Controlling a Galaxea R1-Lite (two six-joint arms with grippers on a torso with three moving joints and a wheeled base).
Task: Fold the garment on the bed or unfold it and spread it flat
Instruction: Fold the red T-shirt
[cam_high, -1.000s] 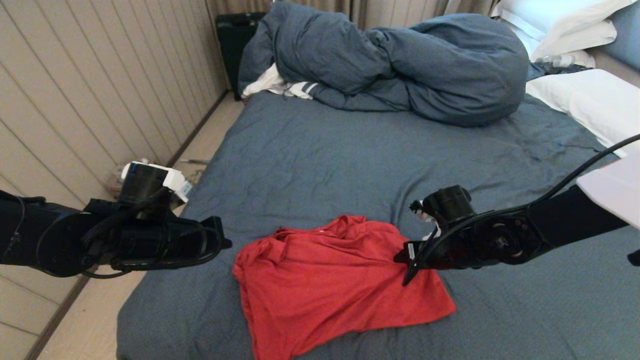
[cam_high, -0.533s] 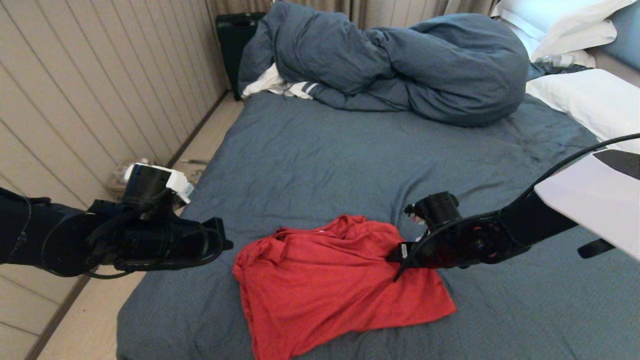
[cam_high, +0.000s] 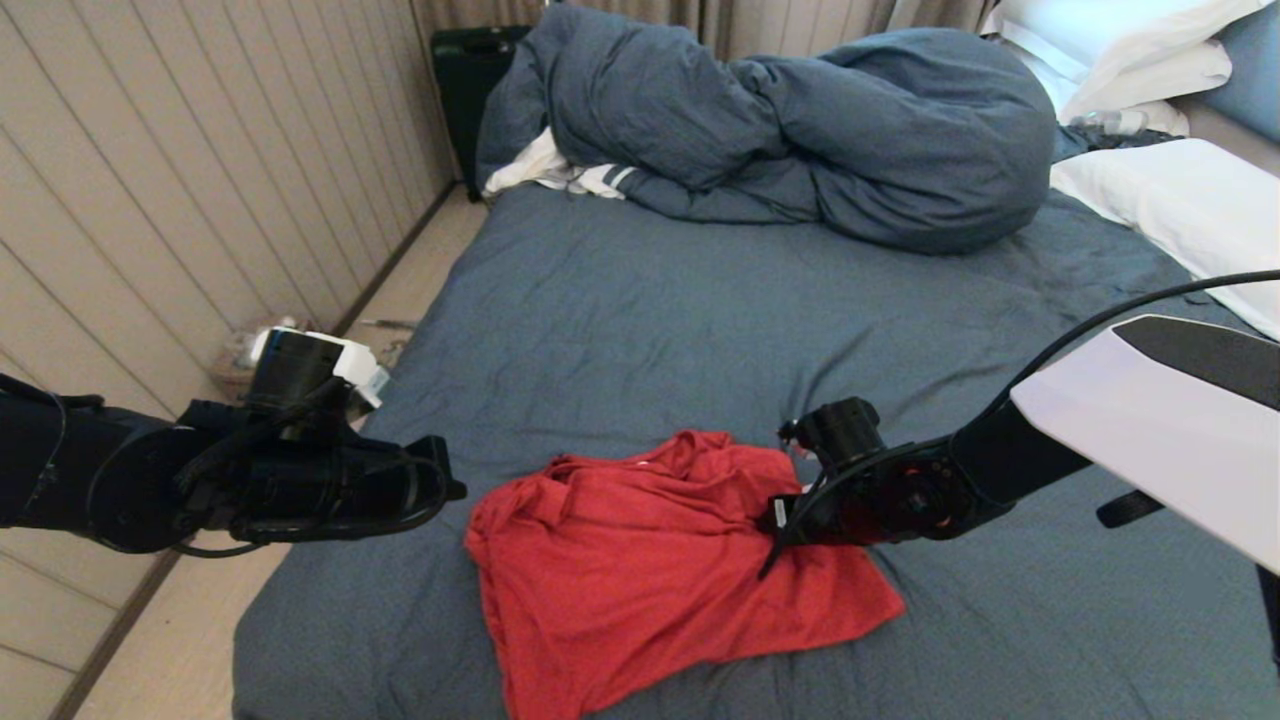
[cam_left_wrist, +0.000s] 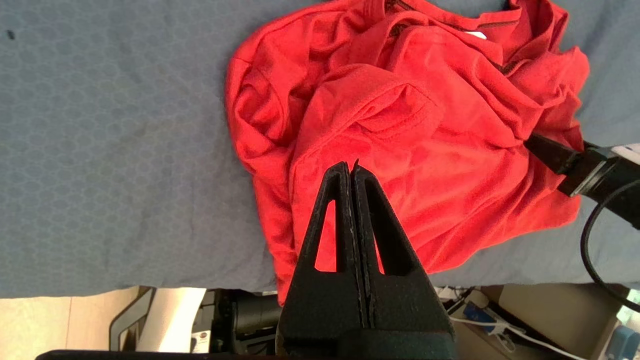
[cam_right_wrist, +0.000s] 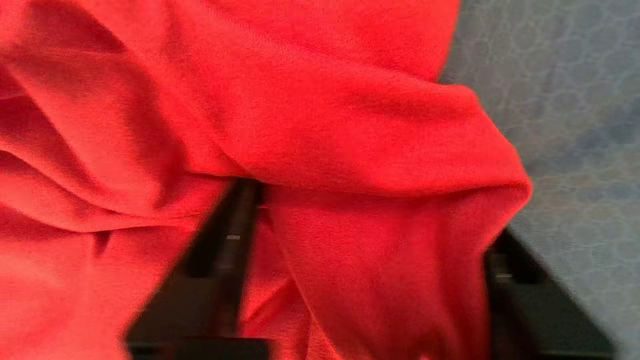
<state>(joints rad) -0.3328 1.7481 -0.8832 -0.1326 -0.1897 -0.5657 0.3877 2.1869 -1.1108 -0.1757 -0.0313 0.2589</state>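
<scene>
Bedsheet of the bed (cam_high: 640, 320) carried the crumpled garment (cam_high: 640, 570); right gripper (cam_right_wrist: 360, 280) fingers straddled a fold, spread; left gripper (cam_left_wrist: 352, 167) clenched, empty. Closing should pinch several layers.

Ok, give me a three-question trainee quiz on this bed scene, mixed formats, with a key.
1. True or false: the left gripper has its fingers pressed together and holds no cloth.
2. Multiple choice: where is the right gripper?
A. Over the bunched duvet
B. At the garment, its fingers open astride a fold of red cloth
C. Beside the white pillow
3. Fill in: the garment lies crumpled on the bed, near its ____ edge in the head view.

Key: 1 true; 2 B; 3 near (front).
</scene>
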